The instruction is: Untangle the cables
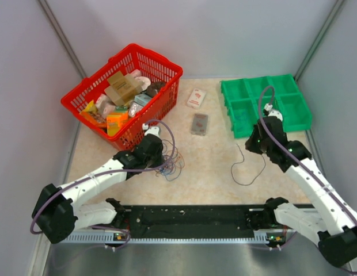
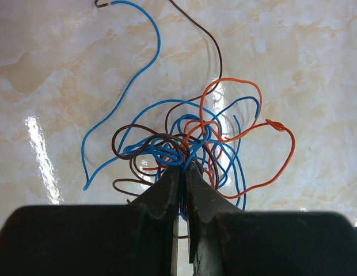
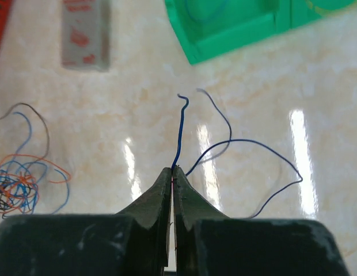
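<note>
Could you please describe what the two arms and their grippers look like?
The left arm and right arm have white links with black joints. A thick purple cable runs along each. The left gripper and right gripper end in black, tapering fingers.

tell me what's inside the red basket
The basket holds a heap of small packets: a brown box on top, with an orange packet and a yellow packet toward its near end. Whatever lies beneath them is covered.

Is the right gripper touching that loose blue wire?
Touching. The right wrist view shows the blue wire pinched between the closed fingertips of the right gripper.
</note>
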{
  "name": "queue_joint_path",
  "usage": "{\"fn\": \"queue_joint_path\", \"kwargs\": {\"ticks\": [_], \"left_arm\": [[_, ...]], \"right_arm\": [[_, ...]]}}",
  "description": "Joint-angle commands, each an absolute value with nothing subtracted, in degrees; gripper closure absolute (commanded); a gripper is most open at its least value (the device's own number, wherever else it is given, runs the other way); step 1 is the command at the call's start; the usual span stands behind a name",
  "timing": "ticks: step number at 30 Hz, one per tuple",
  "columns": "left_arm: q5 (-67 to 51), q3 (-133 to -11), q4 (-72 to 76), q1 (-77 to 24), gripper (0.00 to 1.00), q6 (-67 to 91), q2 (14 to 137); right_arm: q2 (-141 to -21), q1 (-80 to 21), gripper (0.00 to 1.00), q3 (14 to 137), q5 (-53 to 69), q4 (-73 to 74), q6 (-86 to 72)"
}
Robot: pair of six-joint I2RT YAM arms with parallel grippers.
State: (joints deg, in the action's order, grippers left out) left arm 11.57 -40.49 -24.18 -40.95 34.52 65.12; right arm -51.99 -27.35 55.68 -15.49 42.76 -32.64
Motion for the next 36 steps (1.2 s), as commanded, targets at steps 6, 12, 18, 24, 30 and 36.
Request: {"fn": "queue_joint_path", "kwargs": {"ticks": [6,12,18,24,30,36], "left_arm": [[10.11,-40.60,-21.27,-40.78,0.91,35.24,63.89],[9.58,-40.78,-21.80,-40.69,0.91,35.68,63.20],[9.67,-40.17,-21.80,-40.69,0.91,36.03,62.40],[8.09,-40.34,-20.92,-40.69,0.91,36.47,63.46],[7.82,-40.25,-20.92,-40.69,0.91,36.56,63.19],[7.91,-39.73,-21.09,-40.69,0.91,36.65,62.84]], "right_arm": [[-62.57,-18.11,1.00,43.15,6.95,36.83,-36.39],[-67.76,-18.02,0.91,43.95,0.80,36.39,-33.14],[-69.78,-18.11,0.69,41.66,1.58,33.32,-31.82],[-70.66,-18.19,0.38,41.40,4.22,30.06,-33.22],[-74.35,-19.51,0.33,41.75,3.17,29.09,-41.55],[-75.50,-26.88,0.36,41.92,-3.24,29.97,-45.00]]}}
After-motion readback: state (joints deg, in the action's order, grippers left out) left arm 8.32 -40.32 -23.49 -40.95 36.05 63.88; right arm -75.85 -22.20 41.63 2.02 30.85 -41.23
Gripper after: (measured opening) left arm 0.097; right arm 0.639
